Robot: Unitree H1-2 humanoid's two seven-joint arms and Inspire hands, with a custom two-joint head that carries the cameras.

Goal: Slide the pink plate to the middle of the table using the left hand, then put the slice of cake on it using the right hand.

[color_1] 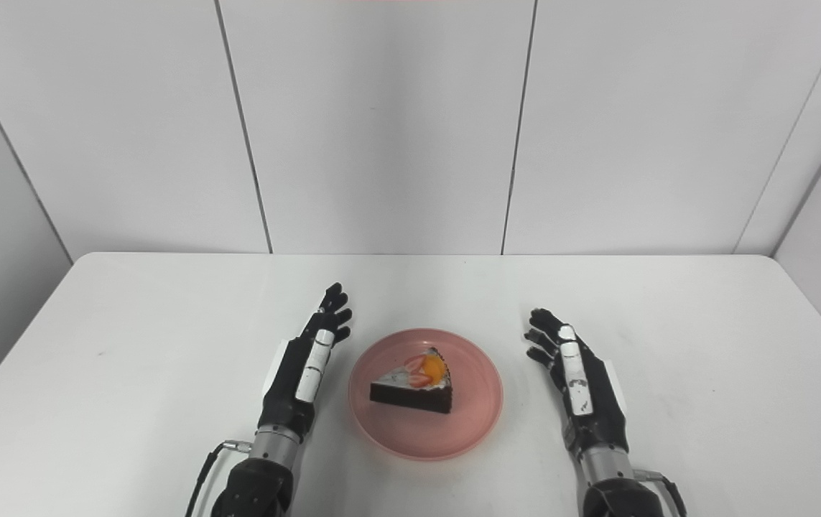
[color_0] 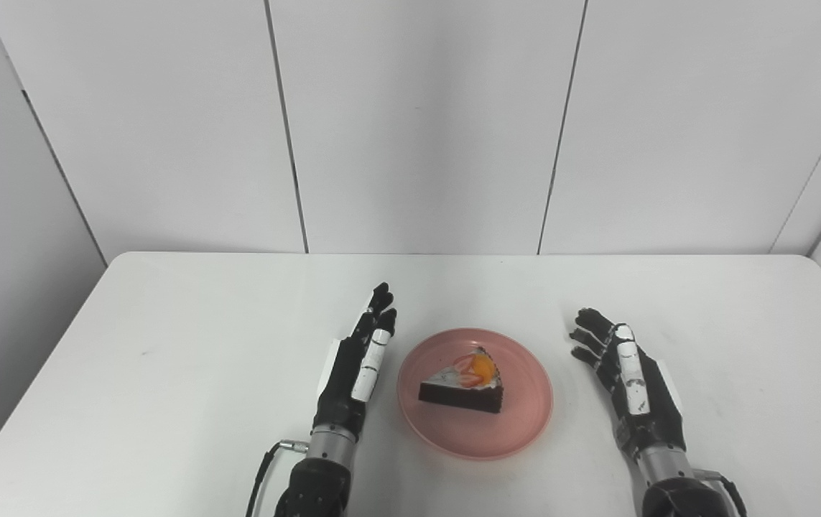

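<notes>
Left eye view shows the left hand (color_0: 356, 370) released, fingers extended, just beside the pink plate (color_0: 525, 424) on the white tabletop (color_0: 166, 345). At the tabletop's middle, the plate carries the slice of cake (color_0: 464, 388). Right hand (color_0: 629, 377) rests released, near the plate's other side.

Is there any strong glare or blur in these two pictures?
Left eye view: even, soft light; the cake and plate look sharp, with only faint shadows. Right eye view: the same, no glare on the table; both hands, left and right, look clear.
</notes>
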